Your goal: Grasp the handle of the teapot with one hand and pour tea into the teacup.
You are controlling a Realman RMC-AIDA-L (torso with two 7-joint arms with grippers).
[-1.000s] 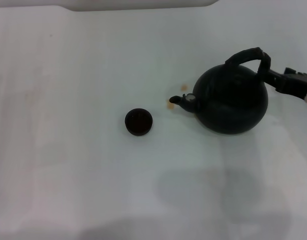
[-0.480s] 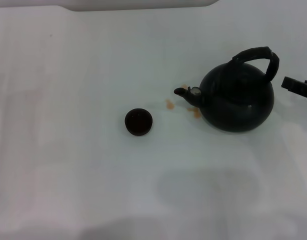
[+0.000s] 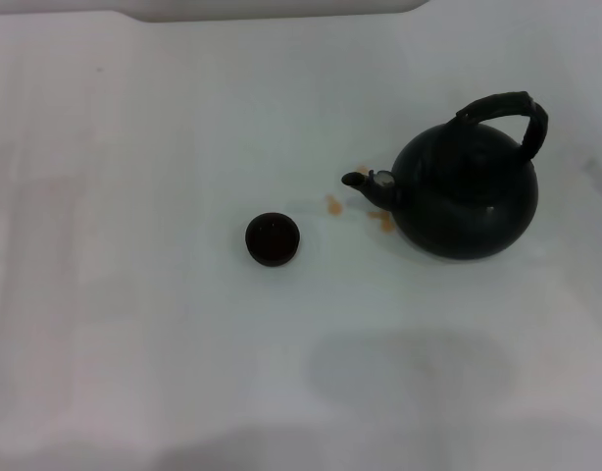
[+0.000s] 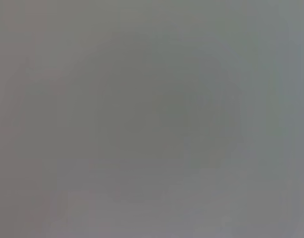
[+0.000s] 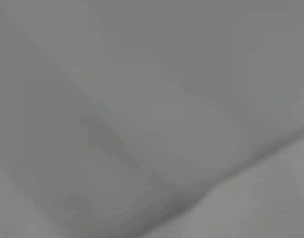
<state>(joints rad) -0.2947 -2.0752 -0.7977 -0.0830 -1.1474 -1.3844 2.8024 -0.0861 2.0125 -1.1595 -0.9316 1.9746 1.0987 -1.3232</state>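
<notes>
Gone from view is the right pincer; teapot (image 3: 467,194) upright, spout toward teacup (image 3: 273,239) on its left

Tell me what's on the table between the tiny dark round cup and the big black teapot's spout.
In the head view, orange-tan tea stains mark the white table between the teacup and the teapot.
</notes>
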